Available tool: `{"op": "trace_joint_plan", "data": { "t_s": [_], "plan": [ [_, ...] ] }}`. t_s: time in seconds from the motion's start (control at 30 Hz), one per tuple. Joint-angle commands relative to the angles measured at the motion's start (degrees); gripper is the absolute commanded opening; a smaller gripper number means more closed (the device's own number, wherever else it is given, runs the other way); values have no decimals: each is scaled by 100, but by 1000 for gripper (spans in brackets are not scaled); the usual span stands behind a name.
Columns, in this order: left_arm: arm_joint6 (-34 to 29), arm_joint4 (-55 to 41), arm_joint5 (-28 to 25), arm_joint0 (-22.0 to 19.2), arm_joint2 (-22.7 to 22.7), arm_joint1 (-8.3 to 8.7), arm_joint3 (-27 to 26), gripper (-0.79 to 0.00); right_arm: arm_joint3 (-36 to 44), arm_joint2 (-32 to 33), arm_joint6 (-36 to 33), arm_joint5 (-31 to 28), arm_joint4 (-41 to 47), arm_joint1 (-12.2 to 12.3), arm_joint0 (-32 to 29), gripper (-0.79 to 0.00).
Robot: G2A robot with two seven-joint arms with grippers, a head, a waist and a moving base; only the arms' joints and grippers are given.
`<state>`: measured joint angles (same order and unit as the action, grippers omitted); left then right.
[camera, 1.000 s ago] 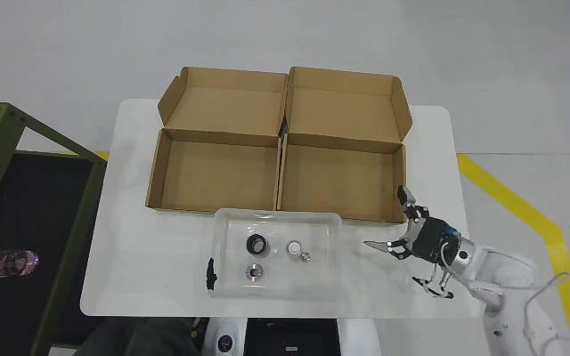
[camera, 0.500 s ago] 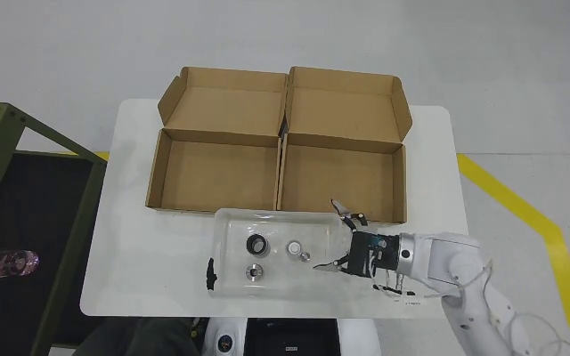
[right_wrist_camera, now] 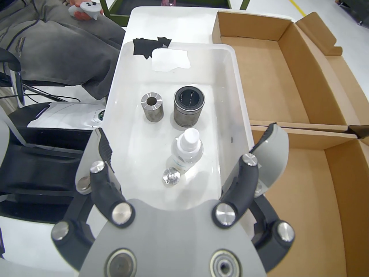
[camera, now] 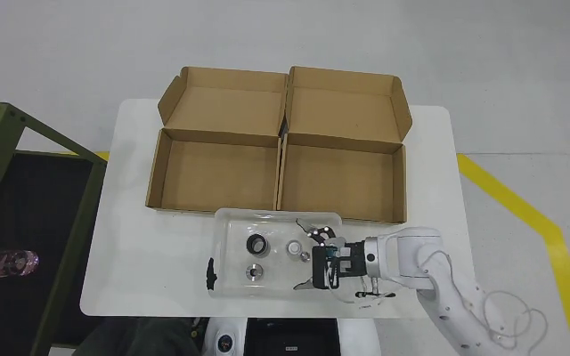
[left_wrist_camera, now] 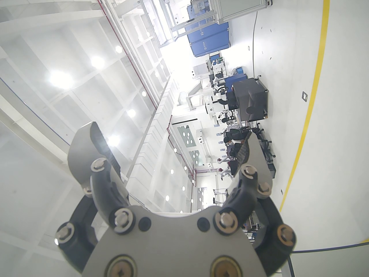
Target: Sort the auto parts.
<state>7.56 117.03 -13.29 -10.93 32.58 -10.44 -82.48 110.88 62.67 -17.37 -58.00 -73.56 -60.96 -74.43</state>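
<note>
tray (right_wrist_camera: 239, 87) holds bearing (right_wrist_camera: 188, 109), bushing (right_wrist_camera: 152, 107), bottle (right_wrist_camera: 187, 149), cap (right_wrist_camera: 171, 176). bearing and bushing upright, bores up; bottle upright. right claw (right_wrist_camera: 186, 136) spread wide over tray, left claw (left_wrist_camera: 171, 136) spread too.

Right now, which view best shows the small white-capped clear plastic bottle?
The right wrist view: the small white-capped clear plastic bottle is close, cap and body distinct. In the top view it is a tiny white dot in the clear plastic bin. The left wrist view faces the hall instead.
</note>
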Motion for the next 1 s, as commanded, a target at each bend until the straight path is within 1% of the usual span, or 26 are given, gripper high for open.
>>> {"op": "trace_joint_plan", "data": {
  "t_s": [0.0,0.13,0.43,0.47,0.5,0.57,0.6,0.73,0.8,0.83,0.9,0.93,0.97],
  "plan": [
    [0,0,0,0,0,0,0,0,-83,-110,-92,0,63,0,106,0],
    [0,0,0,0,0,0,0,0,-256,-310,-285,14,172,-13,304,0],
    [0,0,0,0,0,0,0,0,-647,-613,-552,258,263,-63,621,0],
    [0,0,0,0,0,0,0,0,-688,-635,-569,279,259,-66,643,-12],
    [0,0,0,0,0,0,0,0,-724,-656,-578,295,256,-69,665,-40],
    [0,0,0,0,0,0,0,0,-789,-689,-597,333,241,-74,706,-132],
    [0,0,0,0,0,0,0,0,-817,-706,-613,354,225,-76,724,-151],
    [0,0,0,0,0,0,0,0,-908,-775,-618,413,184,-85,786,-394],
    [0,0,0,0,0,0,0,0,-943,-805,-608,425,179,-88,811,-456],
    [0,0,0,0,0,0,0,0,-953,-821,-609,421,170,-89,823,-471],
    [0,0,0,0,0,0,0,0,-968,-844,-602,419,168,-90,844,-566],
    [0,0,0,0,0,0,0,0,-963,-855,-558,403,191,-91,852,-653],
    [0,0,0,0,0,0,0,0,-979,-864,-467,353,258,-93,856,-776]
  ]
}}
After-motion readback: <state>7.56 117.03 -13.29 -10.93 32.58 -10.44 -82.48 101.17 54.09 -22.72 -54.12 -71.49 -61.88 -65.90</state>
